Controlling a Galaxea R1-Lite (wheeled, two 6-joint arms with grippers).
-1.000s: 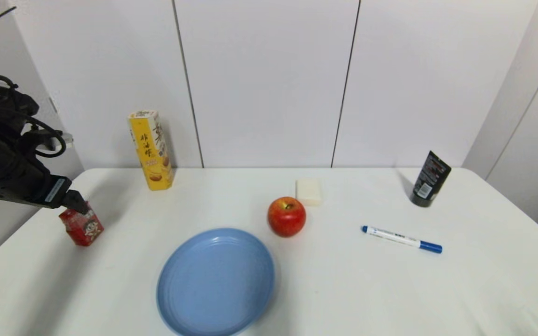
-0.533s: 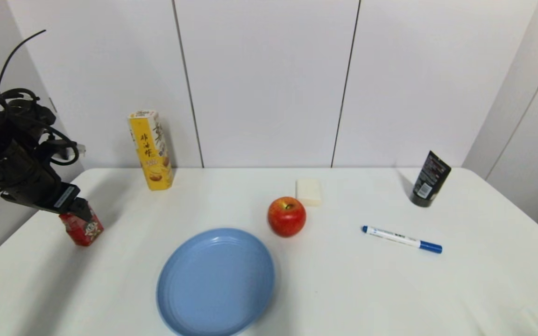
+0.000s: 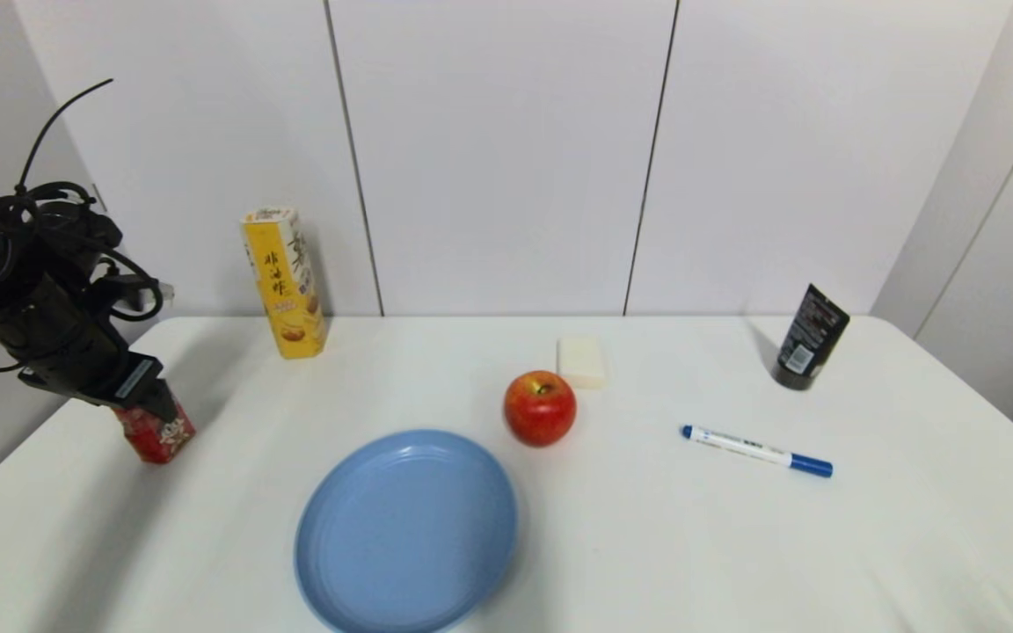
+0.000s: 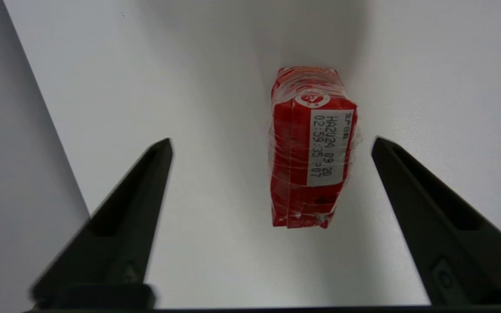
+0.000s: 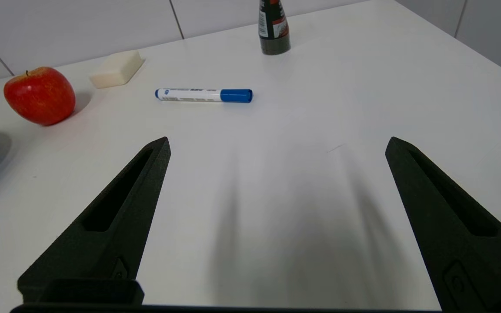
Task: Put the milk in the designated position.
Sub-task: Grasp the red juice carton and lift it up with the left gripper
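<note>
One container: a blue plate (image 3: 405, 530) is lying at the near middle of the table (image 3: 647, 545), and nothing is sitting in it.
Milk: the red carton (image 4: 311, 148) is standing near the table's left edge, well left of the plate and nearer than the yellow box (image 3: 284, 281).
Left gripper: it (image 4: 272, 145) is hovering right above the milk with its fingers (image 4: 146, 174) spread wide, one on each side of the carton and touching neither; the carton is sitting closer to one finger than the other.
Right gripper: it (image 5: 276, 143) is hanging over bare table at the right with its fingers wide apart and gripping nothing; it is out of the head view.
Other things: an apple (image 3: 540, 407) is sitting just beyond the plate's far right rim, a pale block (image 3: 581, 360) just behind it, a pen (image 3: 757, 450) lying to the right, and a black tube (image 3: 810, 338) standing at the far right.
Hidden: in the head view the left arm is covering the milk's top, so only its lower part is showing, and the fingers are hard to make out there.
Cut off: in the right wrist view only a sliver of the plate is showing, and the tube's top is running out of the picture.
Change: the left arm has been moving in over the milk during the last second, covering more of it; the lower part of the carton's printed face is still showing.
</note>
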